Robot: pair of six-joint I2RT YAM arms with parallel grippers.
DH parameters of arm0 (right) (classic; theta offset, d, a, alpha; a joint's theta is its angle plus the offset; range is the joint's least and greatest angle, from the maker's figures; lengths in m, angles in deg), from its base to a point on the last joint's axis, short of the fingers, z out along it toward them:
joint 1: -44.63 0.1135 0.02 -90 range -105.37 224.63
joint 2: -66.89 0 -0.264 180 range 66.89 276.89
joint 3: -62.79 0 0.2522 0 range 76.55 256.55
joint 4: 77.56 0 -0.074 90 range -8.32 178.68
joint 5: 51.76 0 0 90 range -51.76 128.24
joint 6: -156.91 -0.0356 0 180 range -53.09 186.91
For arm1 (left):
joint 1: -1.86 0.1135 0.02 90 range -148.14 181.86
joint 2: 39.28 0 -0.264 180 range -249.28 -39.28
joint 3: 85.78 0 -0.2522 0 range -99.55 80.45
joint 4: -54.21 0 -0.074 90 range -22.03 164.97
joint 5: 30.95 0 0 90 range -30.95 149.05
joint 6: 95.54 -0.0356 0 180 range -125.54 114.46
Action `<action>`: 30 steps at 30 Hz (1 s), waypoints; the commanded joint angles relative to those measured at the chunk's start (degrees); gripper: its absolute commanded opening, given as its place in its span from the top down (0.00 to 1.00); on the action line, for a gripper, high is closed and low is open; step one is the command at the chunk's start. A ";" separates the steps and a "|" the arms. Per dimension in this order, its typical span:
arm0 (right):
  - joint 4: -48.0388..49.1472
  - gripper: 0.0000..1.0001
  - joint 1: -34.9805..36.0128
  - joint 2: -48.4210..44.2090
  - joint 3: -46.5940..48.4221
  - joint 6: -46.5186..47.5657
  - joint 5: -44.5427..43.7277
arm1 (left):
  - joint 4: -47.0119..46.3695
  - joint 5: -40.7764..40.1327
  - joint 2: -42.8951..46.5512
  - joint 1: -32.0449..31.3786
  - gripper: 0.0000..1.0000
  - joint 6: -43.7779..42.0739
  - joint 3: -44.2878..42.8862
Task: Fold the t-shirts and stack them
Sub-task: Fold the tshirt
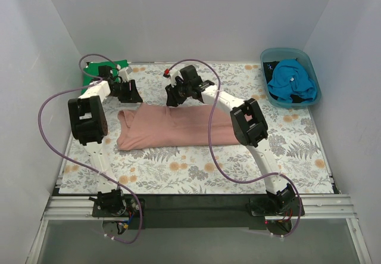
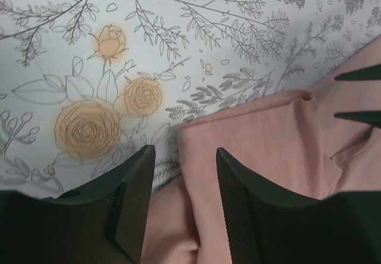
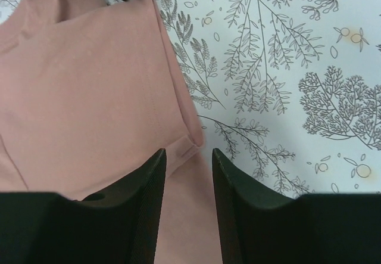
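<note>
A floral covering (image 1: 196,168) is lying over the worktop between white walls. The pink t-shirt (image 1: 172,128) is lying mid-table; both the left gripper (image 2: 181,157) and right gripper (image 3: 188,157) are hovering parted over its far edge, apparently gripping nothing. A blue t-shirt (image 1: 290,80) is sitting in the tub (image 1: 315,91) at the far right corner, a green t-shirt (image 1: 92,68) far left.

Three tees, one pink being folded mid-table.
Pink t-shirt (image 1: 172,127) lay flat, partly folded into a long band, hem edge (image 3: 178,97) and corner (image 2: 250,133) on the floral cover. Green t-shirt (image 1: 95,70) sat folded at far left. Blue t-shirt (image 1: 290,82) was crumpled in the tub, far right.
</note>
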 commanded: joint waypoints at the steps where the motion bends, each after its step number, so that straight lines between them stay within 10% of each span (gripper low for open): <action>1: 2.98 0.56 0.13 -0.61 0.48 -3.67 3.10 | -1.68 -2.44 -1.35 -0.73 0.57 0.60 -3.45; 24: 4.30 0.59 -0.75 1.94 -1.72 -3.52 2.58 | 2.10 3.35 -4.17 -2.93 1.00 -0.19 -8.11; 28: 3.95 0.59 -1.02 2.03 -2.16 -2.62 1.88 | 2.72 2.84 -2.85 -2.93 0.99 -0.01 -8.02; 30: 3.86 0.55 -1.11 1.94 -2.16 -2.71 1.96 | 2.54 0.73 -2.58 -2.84 0.83 0.08 -8.02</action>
